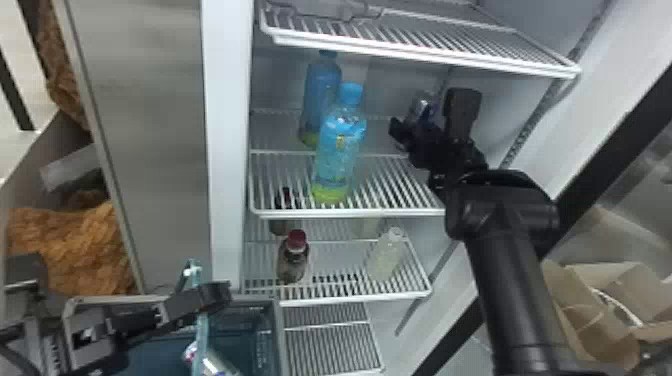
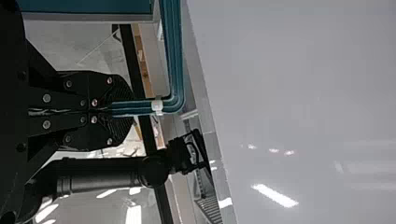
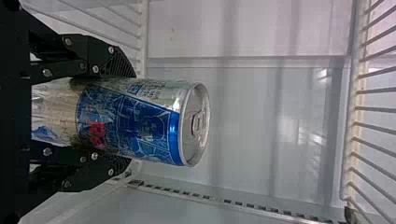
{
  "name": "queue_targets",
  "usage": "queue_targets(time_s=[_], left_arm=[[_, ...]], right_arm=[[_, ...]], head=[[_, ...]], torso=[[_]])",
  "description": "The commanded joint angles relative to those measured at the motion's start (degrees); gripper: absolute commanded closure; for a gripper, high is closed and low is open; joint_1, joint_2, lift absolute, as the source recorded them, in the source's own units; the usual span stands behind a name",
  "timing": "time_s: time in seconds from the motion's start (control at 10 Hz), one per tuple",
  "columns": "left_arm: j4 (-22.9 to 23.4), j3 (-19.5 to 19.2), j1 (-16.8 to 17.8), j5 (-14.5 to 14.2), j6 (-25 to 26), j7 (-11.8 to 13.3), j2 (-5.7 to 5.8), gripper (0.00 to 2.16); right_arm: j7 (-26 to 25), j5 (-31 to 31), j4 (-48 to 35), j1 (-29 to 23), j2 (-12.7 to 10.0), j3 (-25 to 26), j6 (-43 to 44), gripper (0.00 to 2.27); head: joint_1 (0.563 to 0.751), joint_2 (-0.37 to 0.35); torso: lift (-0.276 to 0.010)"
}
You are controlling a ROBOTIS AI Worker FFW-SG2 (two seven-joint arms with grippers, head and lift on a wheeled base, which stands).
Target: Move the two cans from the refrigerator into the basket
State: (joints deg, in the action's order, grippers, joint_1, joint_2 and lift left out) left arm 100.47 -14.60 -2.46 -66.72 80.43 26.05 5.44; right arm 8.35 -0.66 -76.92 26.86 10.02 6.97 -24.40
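In the head view my right gripper (image 1: pixel 431 119) is inside the refrigerator (image 1: pixel 227 125), at the right of the middle shelf, with a silver-blue can (image 1: pixel 421 106) between its fingers. The right wrist view has that gripper (image 3: pixel 130 116) shut around the body of the can (image 3: pixel 144 123), lid end free. My left gripper (image 1: pixel 212 296) is at the lower left over the basket (image 1: pixel 278 330); in the left wrist view the same gripper (image 2: pixel 122 110) is shut on the basket's teal handle (image 2: pixel 174 56). Another can (image 1: pixel 215 364) lies inside the basket, partly behind the handle.
Two blue bottles (image 1: pixel 337 155) stand left of the right gripper on the middle shelf (image 1: pixel 350 213). The lower shelf (image 1: pixel 350 301) bears a red-capped bottle (image 1: pixel 293 260) and a pale bottle (image 1: pixel 386 255). A wire shelf (image 1: pixel 425 55) spans above; the refrigerator's side wall is to the right.
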Motion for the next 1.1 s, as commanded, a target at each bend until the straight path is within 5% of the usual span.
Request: queue_targets(time_s=[0.0,1.0], left_arm=[[0.0,-0.1,-0.2,-0.1,0.0,0.1,0.01,1.2],[0.0,-0.5,-1.6,-0.5,0.0,0.5,0.44,1.2]], right_arm=[[0.0,-1.2,-5.1,-3.1,0.3,-0.5,-1.5,1.27],[0.0,-11.8,-36.2,-24.7,4.7,-1.7,-10.0,1.27]], head=[[0.658,-0.284],[0.695,-0.245]], torso=[[-0.035],[-0.035]])
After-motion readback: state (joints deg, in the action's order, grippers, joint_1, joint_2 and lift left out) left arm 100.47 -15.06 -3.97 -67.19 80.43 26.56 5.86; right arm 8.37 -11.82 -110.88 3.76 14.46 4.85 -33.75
